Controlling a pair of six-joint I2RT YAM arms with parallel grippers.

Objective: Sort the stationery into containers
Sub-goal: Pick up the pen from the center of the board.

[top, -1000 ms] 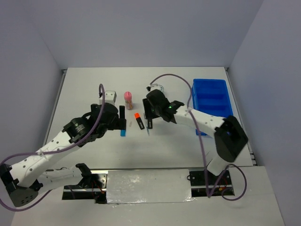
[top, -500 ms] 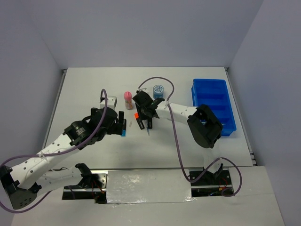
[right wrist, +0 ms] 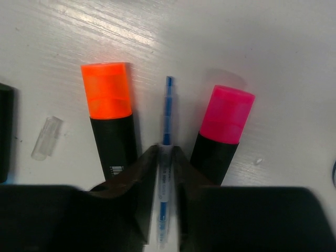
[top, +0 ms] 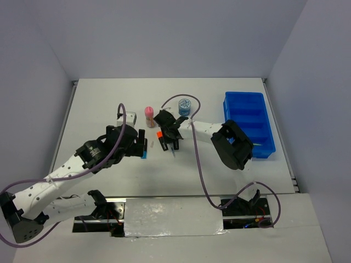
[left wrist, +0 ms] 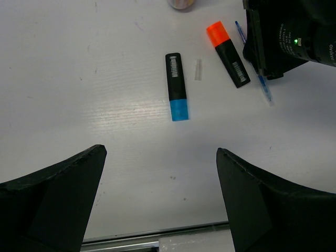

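Pinching the thin blue pen (right wrist: 168,105) lying between the orange highlighter (right wrist: 107,105) and pink highlighter (right wrist: 226,115), the right end effector (right wrist: 167,153) was mid-pickup, likely needing next a lift toward the blue tray (top: 244,93) at right, while the left end effector (left wrist: 160,152) hung wide.

Table (top: 98,104): white, matte; faint grain streaks show in both wrist views. A few small dark specks (left wrist: 171,177) on the surface.
Thin pale rim (top: 66,123) along the table's left, far and right sides.
Walls (top: 164,38): plain grey-lavender, closing in the table on three sides.
Shiny metal plate (top: 173,216): flat, at the near edge, roughly centred.
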